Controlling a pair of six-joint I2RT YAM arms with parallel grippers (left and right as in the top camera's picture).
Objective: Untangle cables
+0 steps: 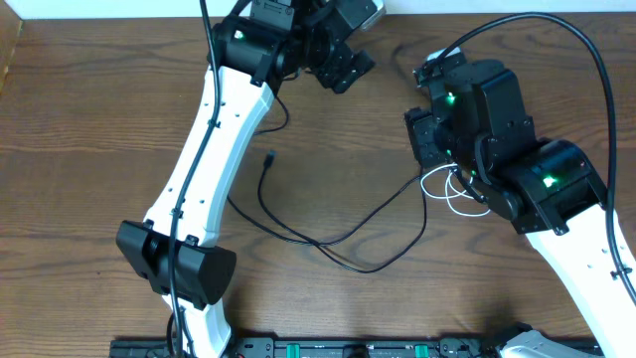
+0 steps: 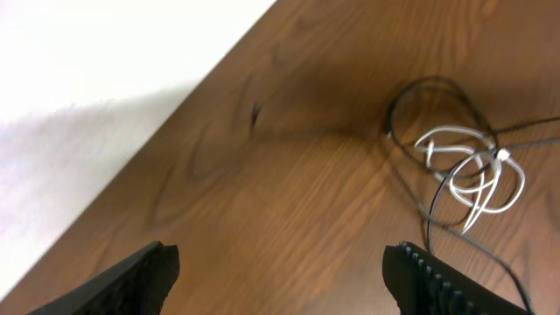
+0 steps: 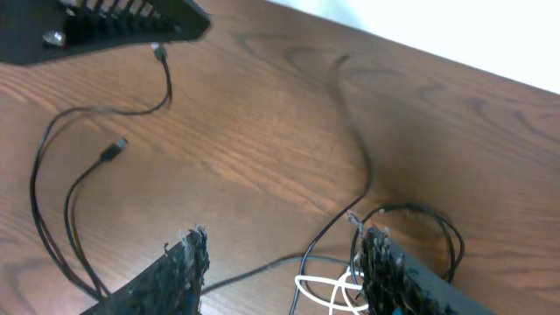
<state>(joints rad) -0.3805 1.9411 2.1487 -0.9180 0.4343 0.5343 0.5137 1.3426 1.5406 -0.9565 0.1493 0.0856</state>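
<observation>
The black cable (image 1: 298,237) lies in a long curve across the middle of the table, one plug end (image 1: 270,156) near the left arm. It runs right into a tangle with the white cable (image 1: 452,195), which is coiled partly under the right arm. My left gripper (image 1: 343,62) is open and empty at the table's far edge, well away from the tangle; in its view (image 2: 280,271) the white coil (image 2: 472,171) and black loop (image 2: 437,96) lie ahead on the right. My right gripper (image 3: 280,262) is open well above the table, with the white cable (image 3: 328,289) lying on the table below it.
The table's far edge (image 2: 175,96) meets a white wall just behind the left gripper. The left arm's white link (image 1: 214,139) crosses the left half of the table. Thick black robot wires (image 1: 586,60) arc over the right arm. A black rail (image 1: 348,348) runs along the front edge.
</observation>
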